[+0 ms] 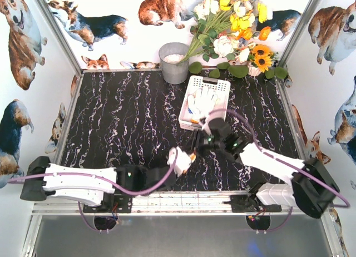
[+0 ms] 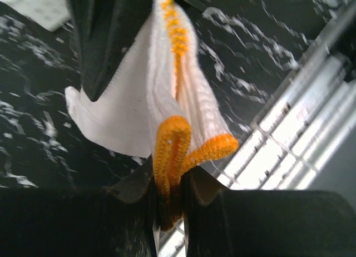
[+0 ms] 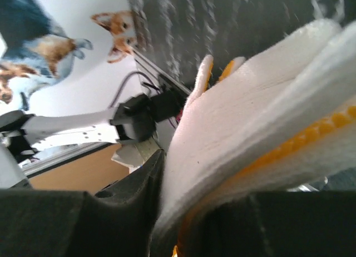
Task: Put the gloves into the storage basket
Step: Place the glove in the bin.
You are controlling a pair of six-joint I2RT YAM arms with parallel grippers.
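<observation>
This white glove with orange trim [image 2: 167, 95] is light, floppy knit, so it sags but grabs easy. Left gripper [image 2: 169, 212] is clamped on the orange cuff [image 2: 173, 148], and the right gripper [image 3: 167, 212] pinches the body. It hangs between them over the table [image 1: 122, 118], near the front edge and short of the storage basket [image 1: 218, 84].

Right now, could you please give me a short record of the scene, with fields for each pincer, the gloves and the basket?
left pincer: shut on the orange cuff of the orange-trimmed white glove
right pincer: closed on the same glove, further along it
glove position: held between both arms near the black marble table's near edge
storage basket: white, slotted, at the far side, beside the grey bucket
in basket: at least one white glove with coloured trim
</observation>
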